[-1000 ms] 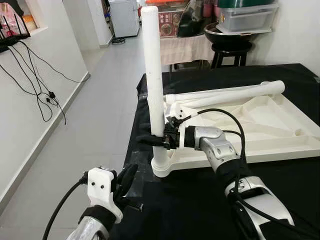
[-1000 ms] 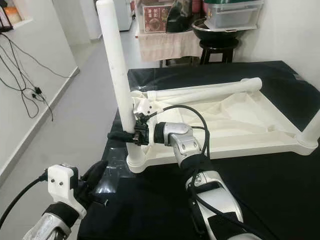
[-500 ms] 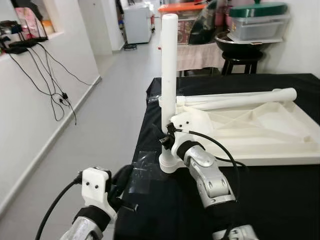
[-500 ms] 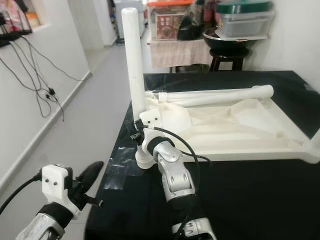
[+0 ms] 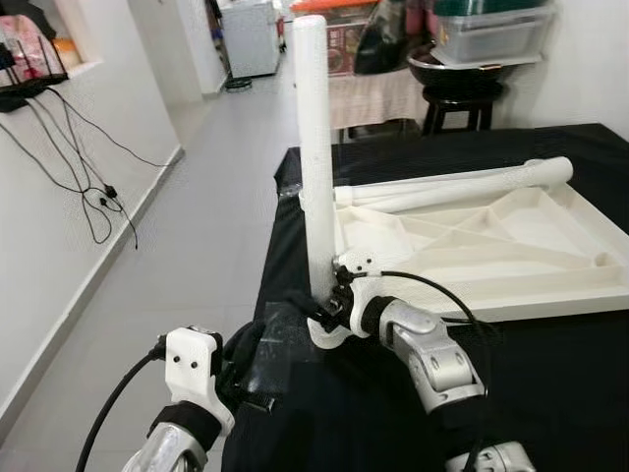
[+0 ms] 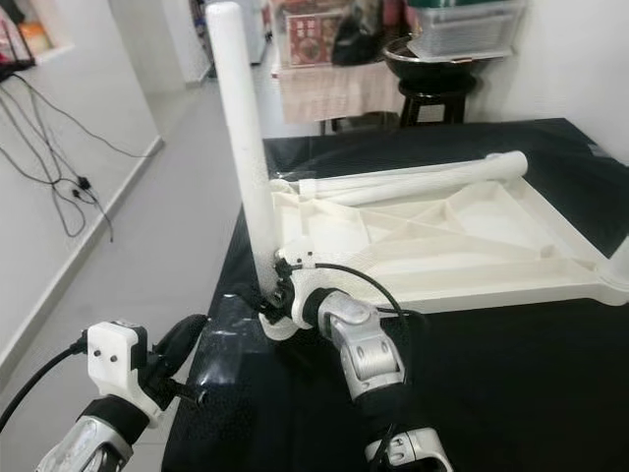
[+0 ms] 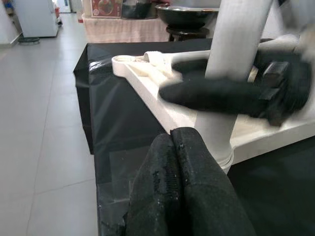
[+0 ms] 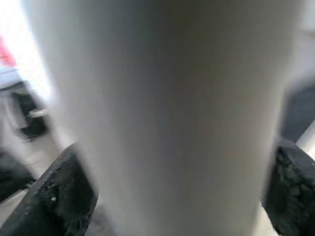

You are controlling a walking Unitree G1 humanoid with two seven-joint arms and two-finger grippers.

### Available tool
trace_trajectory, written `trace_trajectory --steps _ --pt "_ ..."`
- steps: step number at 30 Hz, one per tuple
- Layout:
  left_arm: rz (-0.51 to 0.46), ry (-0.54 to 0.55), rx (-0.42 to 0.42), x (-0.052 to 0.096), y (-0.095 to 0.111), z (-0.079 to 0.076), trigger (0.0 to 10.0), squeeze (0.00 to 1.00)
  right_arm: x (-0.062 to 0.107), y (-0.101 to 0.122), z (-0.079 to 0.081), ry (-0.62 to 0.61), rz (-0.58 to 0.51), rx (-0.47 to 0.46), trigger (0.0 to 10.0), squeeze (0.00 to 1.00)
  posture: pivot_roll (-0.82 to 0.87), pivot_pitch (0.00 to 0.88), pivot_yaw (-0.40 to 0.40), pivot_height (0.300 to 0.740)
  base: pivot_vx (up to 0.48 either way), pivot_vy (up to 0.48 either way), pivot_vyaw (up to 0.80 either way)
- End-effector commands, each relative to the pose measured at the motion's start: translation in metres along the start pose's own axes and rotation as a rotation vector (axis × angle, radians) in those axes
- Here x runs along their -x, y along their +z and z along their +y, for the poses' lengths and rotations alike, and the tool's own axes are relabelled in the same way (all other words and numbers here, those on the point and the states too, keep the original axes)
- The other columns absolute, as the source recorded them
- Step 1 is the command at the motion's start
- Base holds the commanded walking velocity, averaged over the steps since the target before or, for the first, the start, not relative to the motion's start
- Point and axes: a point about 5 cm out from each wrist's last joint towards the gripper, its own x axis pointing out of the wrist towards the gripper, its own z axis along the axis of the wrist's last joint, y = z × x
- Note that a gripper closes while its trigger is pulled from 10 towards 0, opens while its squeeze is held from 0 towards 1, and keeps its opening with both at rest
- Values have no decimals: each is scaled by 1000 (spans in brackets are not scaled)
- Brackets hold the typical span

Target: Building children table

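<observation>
Standing white plastic table leg (image 5: 314, 157) clamped low by right gripper (image 5: 316, 307), upturned white tabletop (image 5: 511, 246) laid on black-covered table (image 5: 570, 374), left gripper (image 7: 179, 189) closed, grey tiled floor (image 5: 187, 226).

The right gripper (image 6: 263, 301) clasps the upright white leg (image 6: 244, 157) at the upturned tabletop's (image 6: 442, 246) corner.
</observation>
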Motion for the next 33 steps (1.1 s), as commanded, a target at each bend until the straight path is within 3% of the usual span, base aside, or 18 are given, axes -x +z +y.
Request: trace_trajectory --steps 1,2,3,5,6,7,14,15,22,28,33 --pt "20 15 -2 2 -4 3 10000 0 -6 7 6 137 -7 53 10000 1000 -4 0 85 740 0 0 0" --pt "20 15 -2 2 -4 3 10000 0 -6 7 6 137 -7 53 10000 1000 -4 0 85 740 0 0 0" --pt "20 14 -2 2 -4 3 10000 0 -6 8 6 158 0 69 10000 0 -4 0 85 740 0 0 0" --pt "19 17 -2 2 -4 2 10000 0 -9 15 5 283 2 91 10000 0 3 0 83 740 0 0 0" --pt "19 17 -2 2 -4 2 10000 0 -9 15 5 283 2 91 10000 0 3 0 83 740 0 0 0" --pt "18 18 -2 2 -4 2 10000 0 -13 21 3 393 10 100 10000 0 3 0 83 740 0 0 0" --pt "22 15 4 2 -5 0 10000 0 -24 23 -8 450 46 37 10000 0 13 0 81 740 0 0 0" --pt "22 15 4 2 -5 0 10000 0 -24 21 -10 432 56 34 0 0 23 0 81 740 0 0 0" --pt "23 15 6 2 -5 -2 10000 0 -21 15 -15 424 71 17 0 0 21 0 79 740 0 0 0" --pt "26 11 17 4 -6 -4 10000 0 -5 -4 -28 335 104 4 0 0 10 10 76 740 0 0 0" --pt "26 11 18 5 -5 -4 10000 0 -1 -10 -30 302 120 11 0 0 10 10 76 740 0 0 0"
